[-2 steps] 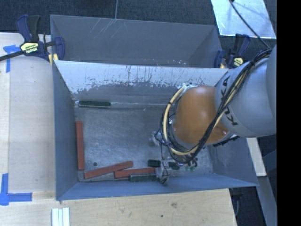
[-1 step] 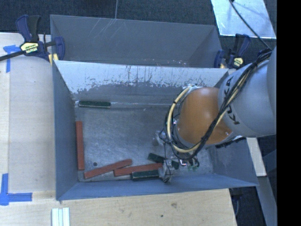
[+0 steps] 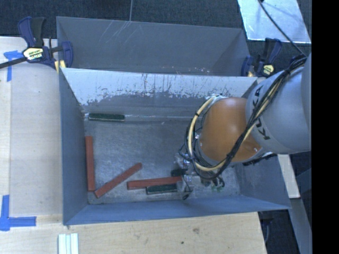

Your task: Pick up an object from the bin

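Observation:
My gripper (image 3: 185, 180) is low over the bin's floor near the front wall, right of the middle, mostly hidden under the arm's orange cover. Just to its left lies a dark green bar (image 3: 161, 189), flat along the front wall, its right end at the gripper. A red-brown bar (image 3: 151, 183) lies beside and slightly behind the green one, its right end also reaching the gripper. Whether anything is held cannot be made out.
A second red-brown bar (image 3: 117, 180) lies slanted at the front left, and a third (image 3: 90, 163) runs along the left wall. Another dark green bar (image 3: 106, 117) lies against the back wall at the left. The arm covers the bin's right part.

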Tool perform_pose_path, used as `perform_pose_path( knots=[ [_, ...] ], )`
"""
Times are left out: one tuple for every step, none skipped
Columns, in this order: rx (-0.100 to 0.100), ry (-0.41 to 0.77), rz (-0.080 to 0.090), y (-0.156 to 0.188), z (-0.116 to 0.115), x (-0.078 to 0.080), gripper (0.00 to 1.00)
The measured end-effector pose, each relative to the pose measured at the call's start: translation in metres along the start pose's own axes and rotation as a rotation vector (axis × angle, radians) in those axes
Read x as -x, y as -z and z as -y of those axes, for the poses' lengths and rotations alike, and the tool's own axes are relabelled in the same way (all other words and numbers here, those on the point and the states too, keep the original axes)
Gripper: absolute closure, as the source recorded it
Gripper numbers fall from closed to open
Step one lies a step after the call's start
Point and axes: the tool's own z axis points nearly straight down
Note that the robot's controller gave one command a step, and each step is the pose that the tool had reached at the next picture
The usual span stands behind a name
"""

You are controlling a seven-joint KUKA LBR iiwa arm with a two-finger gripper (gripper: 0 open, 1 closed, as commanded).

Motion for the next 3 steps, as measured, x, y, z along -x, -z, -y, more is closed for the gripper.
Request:
perform_pose_path(
  knots=[
    [-0.001,0.01,0.011,0.001,0.091,0.009,1.0],
    [-0.004,0.018,0.013,0.021,0.124,0.098,1.0],
    [-0.002,0.017,0.005,0.019,0.123,0.094,0.0]
  ],
)
